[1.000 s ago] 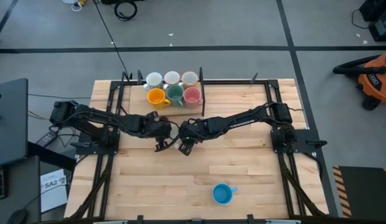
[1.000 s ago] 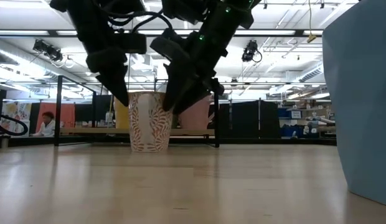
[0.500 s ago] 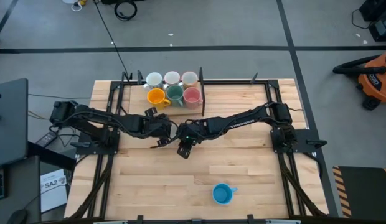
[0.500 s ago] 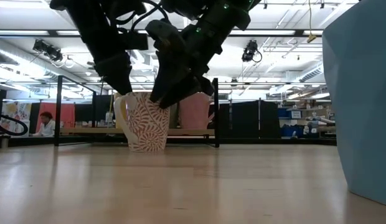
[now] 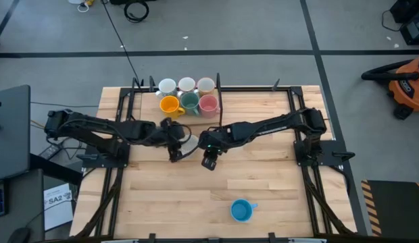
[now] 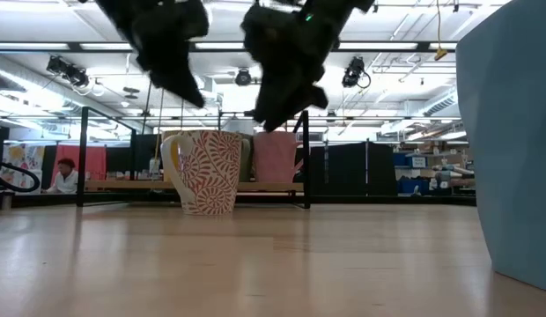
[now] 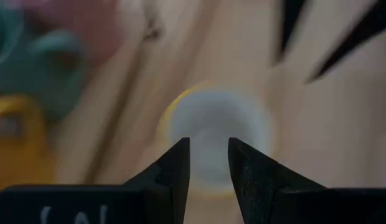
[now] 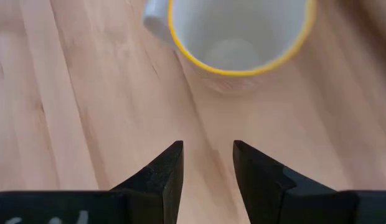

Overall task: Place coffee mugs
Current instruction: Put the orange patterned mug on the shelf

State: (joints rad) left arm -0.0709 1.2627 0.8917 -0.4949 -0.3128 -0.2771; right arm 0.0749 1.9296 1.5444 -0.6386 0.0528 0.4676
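Both grippers have lifted off the patterned mug, left gripper and right gripper part-open and empty above it; rigid, glazed, breakable ceramic, best pinched across its rim

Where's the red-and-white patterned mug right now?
The red-and-white patterned ceramic mug stands upright on the wooden table near its centre, between both grippers, just in front of the six grouped mugs.

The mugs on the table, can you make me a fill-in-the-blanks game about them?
1. The mug standing alone near the table's front edge is coloured ____.
2. The patterned mug stands on the table, and its handle is the colour ____.
3. The number of mugs grouped at the back is ____.
4. Both end effectors, left and right, hold ____.

Missing words: blue; white; six; nothing
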